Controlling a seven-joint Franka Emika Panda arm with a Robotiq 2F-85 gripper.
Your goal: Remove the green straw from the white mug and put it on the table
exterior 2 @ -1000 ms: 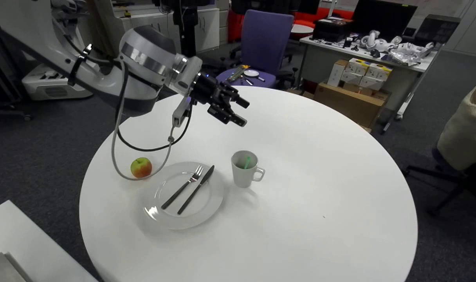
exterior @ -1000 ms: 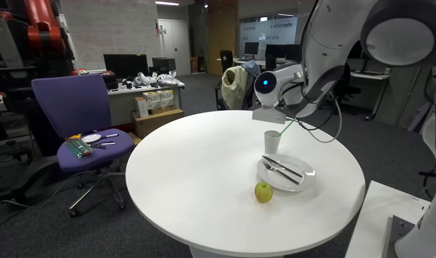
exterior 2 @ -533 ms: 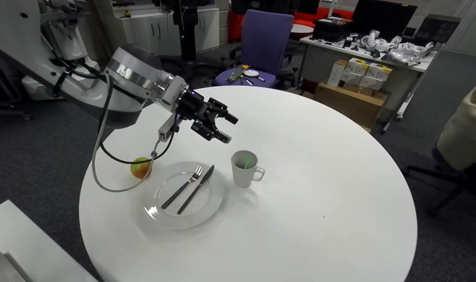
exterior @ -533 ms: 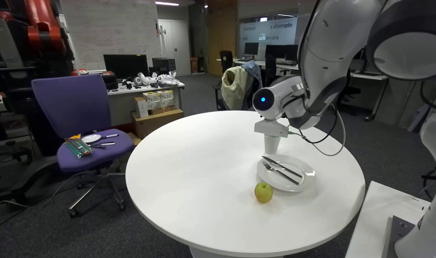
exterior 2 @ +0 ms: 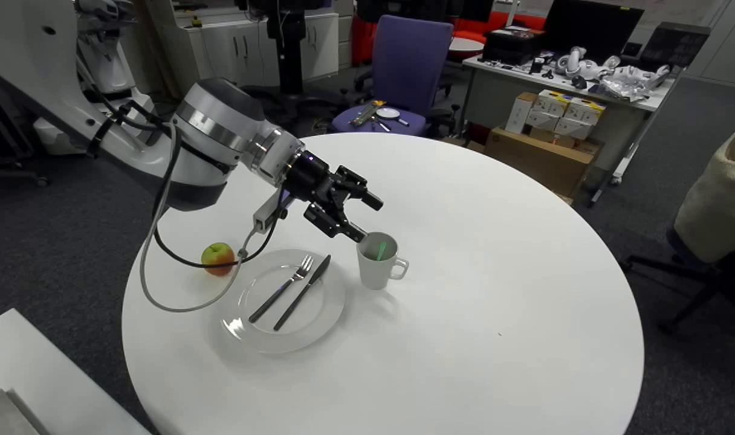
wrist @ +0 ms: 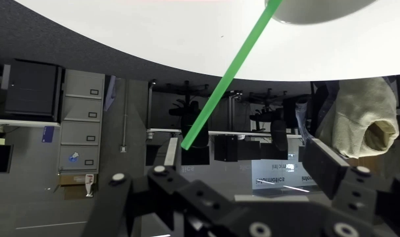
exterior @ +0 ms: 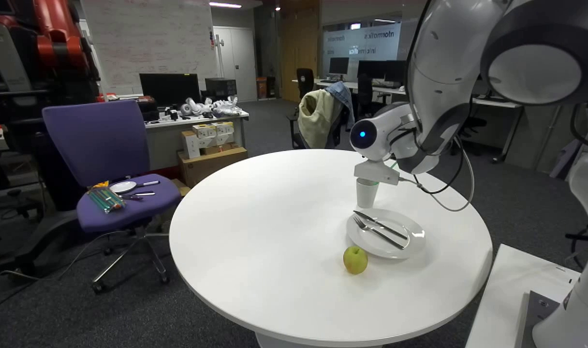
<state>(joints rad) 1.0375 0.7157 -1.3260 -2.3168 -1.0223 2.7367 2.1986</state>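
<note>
The white mug (exterior 2: 375,275) stands upright on the white round table (exterior 2: 500,266); both also show in the other views, the mug (exterior: 366,197) partly behind my wrist and its rim (wrist: 318,11) at the wrist view's top. The green straw (exterior 2: 381,251) leans in the mug. In the wrist view the straw (wrist: 231,70) slants from the mug, its free end just inside the left-hand finger. My gripper (exterior 2: 367,219) is open; its fingers (wrist: 244,146) are wide apart and grip nothing. In an exterior view one fingertip appears at the mug's rim; contact cannot be told.
A white plate (exterior 2: 334,305) with a fork (exterior 2: 283,287) and a knife (exterior 2: 304,293) lies beside the mug. A yellow-green and red apple (exterior 2: 218,258) sits near the plate, under my arm's hanging cable. A purple chair (exterior: 100,145) stands beyond the table edge.
My arm has come down beside the mug, then shifted so that the open gripper is closer to the mug and straw. The mug, plate, cutlery and apple have not moved.
</note>
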